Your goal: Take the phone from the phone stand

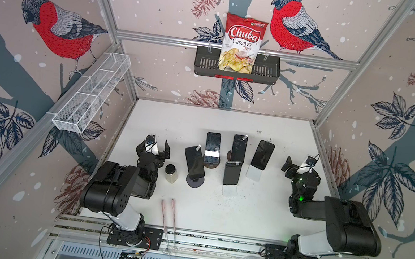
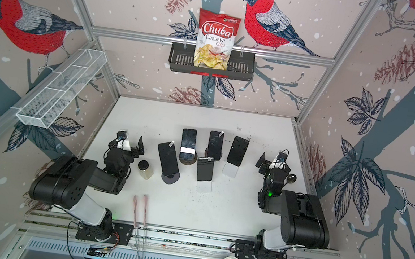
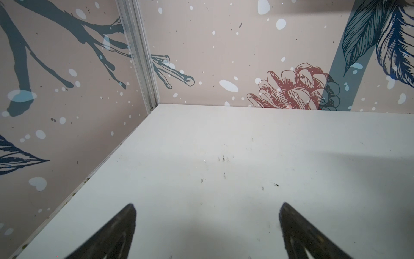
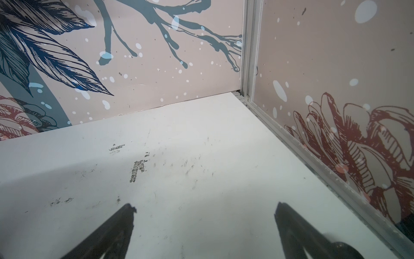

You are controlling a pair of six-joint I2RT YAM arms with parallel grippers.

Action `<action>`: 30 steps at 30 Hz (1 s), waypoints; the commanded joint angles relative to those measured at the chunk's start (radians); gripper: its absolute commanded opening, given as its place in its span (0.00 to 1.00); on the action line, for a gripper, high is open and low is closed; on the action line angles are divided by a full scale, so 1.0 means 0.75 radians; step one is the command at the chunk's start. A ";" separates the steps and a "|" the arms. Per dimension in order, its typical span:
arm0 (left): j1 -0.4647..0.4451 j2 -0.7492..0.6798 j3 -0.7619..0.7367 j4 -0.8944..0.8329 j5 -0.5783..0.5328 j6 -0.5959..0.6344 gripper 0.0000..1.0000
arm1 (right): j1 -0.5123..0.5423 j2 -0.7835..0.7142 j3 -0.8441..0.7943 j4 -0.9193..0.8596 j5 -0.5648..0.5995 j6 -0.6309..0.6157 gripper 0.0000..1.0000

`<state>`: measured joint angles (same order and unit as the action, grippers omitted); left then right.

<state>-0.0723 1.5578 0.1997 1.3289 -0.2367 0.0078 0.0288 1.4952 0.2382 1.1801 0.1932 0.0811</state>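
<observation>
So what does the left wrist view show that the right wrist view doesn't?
Left wrist only: the back-left corner post, and only faint specks on the surface. Right wrist only: the back-right corner post and a dark smeared scuff. Both: the white table, printed walls, and open jaws with nothing between them.

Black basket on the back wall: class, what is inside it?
A red and white chip bag stands inside the basket, rising well above its rim. Nothing else shows in it, but the bag covers the part behind and under itself.
</observation>
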 commanded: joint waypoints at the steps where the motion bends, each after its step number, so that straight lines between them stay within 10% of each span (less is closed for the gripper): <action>1: 0.001 -0.023 -0.055 0.139 0.021 0.012 0.98 | 0.009 -0.016 0.026 -0.051 0.022 0.001 0.99; 14: 0.000 -0.507 0.054 -0.437 -0.183 -0.110 0.98 | 0.113 -0.245 0.183 -0.469 0.254 0.011 0.99; 22: -0.003 -0.699 0.431 -1.239 -0.067 -0.289 0.98 | 0.107 -0.435 0.377 -1.019 0.363 0.333 0.99; 30: -0.148 -0.759 0.549 -1.429 0.075 -0.452 0.98 | 0.132 -0.534 0.519 -1.473 0.306 0.482 0.99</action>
<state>-0.1482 0.9916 0.5850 0.3542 -0.2337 -0.2726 0.1169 1.1110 0.6025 0.2508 0.4362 0.3737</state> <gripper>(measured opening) 0.981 0.993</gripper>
